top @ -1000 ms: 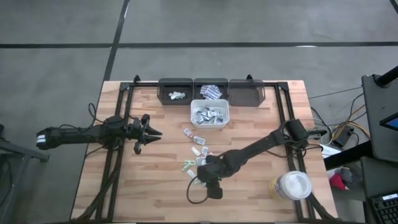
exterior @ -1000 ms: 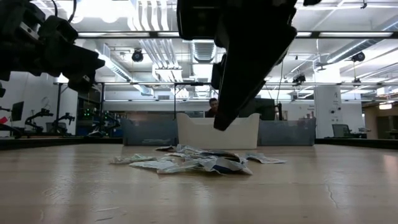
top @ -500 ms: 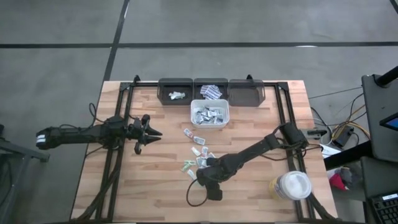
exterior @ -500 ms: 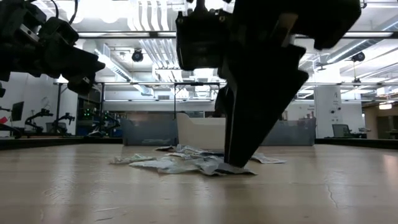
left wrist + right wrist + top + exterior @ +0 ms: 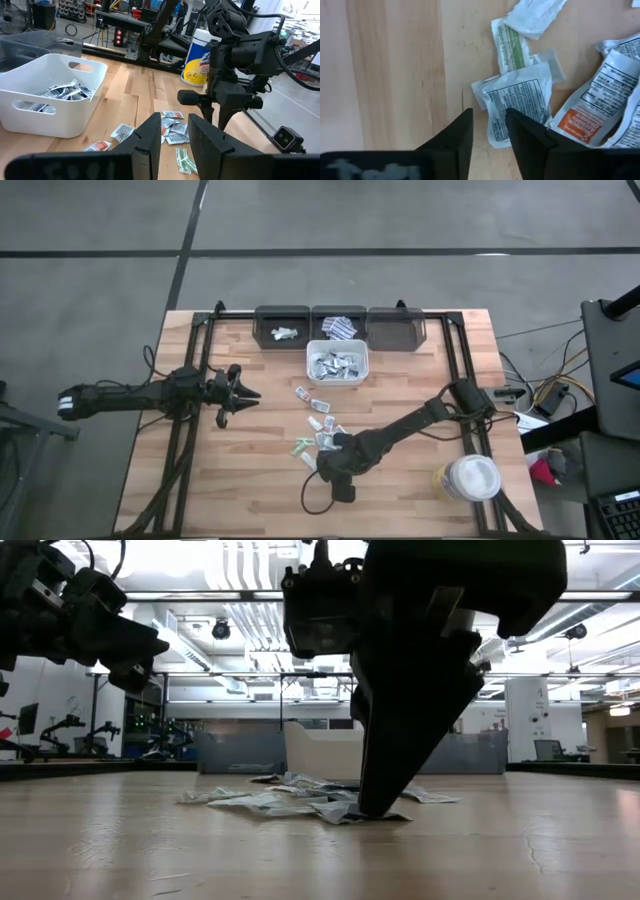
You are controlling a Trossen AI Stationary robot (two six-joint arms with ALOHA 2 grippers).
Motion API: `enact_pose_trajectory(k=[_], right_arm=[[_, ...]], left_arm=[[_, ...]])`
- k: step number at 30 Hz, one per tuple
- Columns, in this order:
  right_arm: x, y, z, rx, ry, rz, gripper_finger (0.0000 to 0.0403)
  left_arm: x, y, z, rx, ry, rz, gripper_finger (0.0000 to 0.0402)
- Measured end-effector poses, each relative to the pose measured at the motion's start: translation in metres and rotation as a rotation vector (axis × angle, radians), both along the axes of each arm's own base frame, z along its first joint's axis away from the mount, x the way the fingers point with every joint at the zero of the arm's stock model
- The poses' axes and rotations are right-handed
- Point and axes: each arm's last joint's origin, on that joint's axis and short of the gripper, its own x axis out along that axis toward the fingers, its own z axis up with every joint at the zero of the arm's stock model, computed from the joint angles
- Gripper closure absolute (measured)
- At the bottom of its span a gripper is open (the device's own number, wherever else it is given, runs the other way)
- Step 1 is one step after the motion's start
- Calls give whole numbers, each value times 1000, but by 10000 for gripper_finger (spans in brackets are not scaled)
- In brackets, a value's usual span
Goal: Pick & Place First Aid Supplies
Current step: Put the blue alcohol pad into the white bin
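Several small white and greenish sachets (image 5: 318, 425) lie loose on the wooden table, just near of a white bin (image 5: 312, 365) that holds more of them. My right gripper (image 5: 326, 464) is open and points down at the near end of this scatter. In the right wrist view its fingers (image 5: 489, 120) stand over the corner of a white printed sachet (image 5: 520, 95), which lies flat on the wood. My left gripper (image 5: 243, 392) is open and hovers over the table's left part, pointing toward the sachets (image 5: 172, 127). My right gripper comes from above, pointing down. One fingertip (image 5: 512, 117) rests on the printed sachet's near corner (image 5: 502, 125), and the other fingertip (image 5: 466, 114) is on bare wood beside its edge. In the low view the fingertip (image 5: 375, 808) meets the flat sachet on the table.
Three dark bins (image 5: 338, 326) line the far edge; two hold a few sachets. A white round lidded tub (image 5: 470, 478) stands at the near right. A green sachet (image 5: 510, 47) and an orange-printed one (image 5: 590, 112) lie close by. Bare wood (image 5: 395, 75) lies beside the fingers.
My right gripper has come down from well above the table until its fingertips reach the sachets, shifting slightly toward the near edge. The sachets have kept their places.
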Motion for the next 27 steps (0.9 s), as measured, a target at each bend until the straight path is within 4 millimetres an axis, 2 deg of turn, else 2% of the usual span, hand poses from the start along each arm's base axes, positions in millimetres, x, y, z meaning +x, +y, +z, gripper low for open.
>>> enact_pose_trajectory(k=[17, 22, 27], right_arm=[[-11, 11, -4, -123, -2, -73, 389], [-10, 13, -1, -105, 6, -86, 394], [-9, 15, 11, -23, 22, -61, 394]], left_arm=[[0, 0, 0, 0, 0, 0, 307], [0, 0, 0, -1, 0, 0, 307], [0, 0, 0, -2, 0, 0, 307]])
